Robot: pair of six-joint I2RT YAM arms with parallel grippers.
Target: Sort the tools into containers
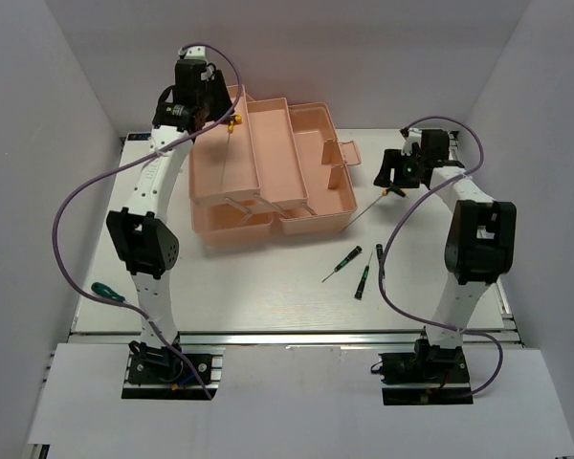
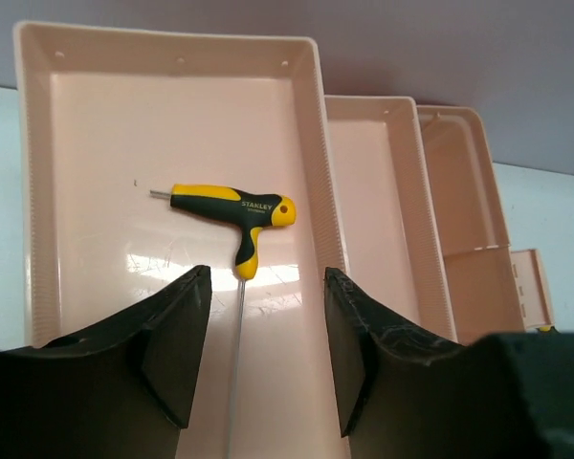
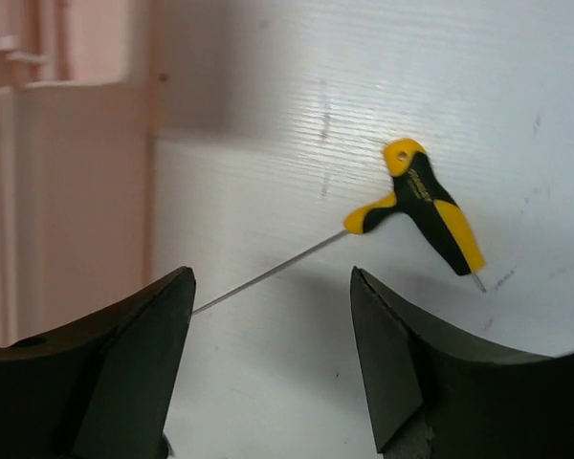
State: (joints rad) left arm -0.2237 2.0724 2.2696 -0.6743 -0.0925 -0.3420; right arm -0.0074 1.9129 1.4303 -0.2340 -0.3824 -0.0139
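**Right claw** is held unclenched and empty. The T-handle rod is laid on the table, handle ahead-right. It is judged light and stiff, best grasped at the grippy handle, not the slippery shaft. Left claw is likewise unclenched.

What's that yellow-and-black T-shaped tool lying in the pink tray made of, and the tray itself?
The T-handle tool: its grip looks like moulded plastic, yellow with a softer-looking black rubbery part, matt, with a brand name printed on it. The thin shaft looks like bare grey metal. The tray: probably smooth moulded plastic, salmon pink, glossy enough to reflect light, with fine scratches on its floor.
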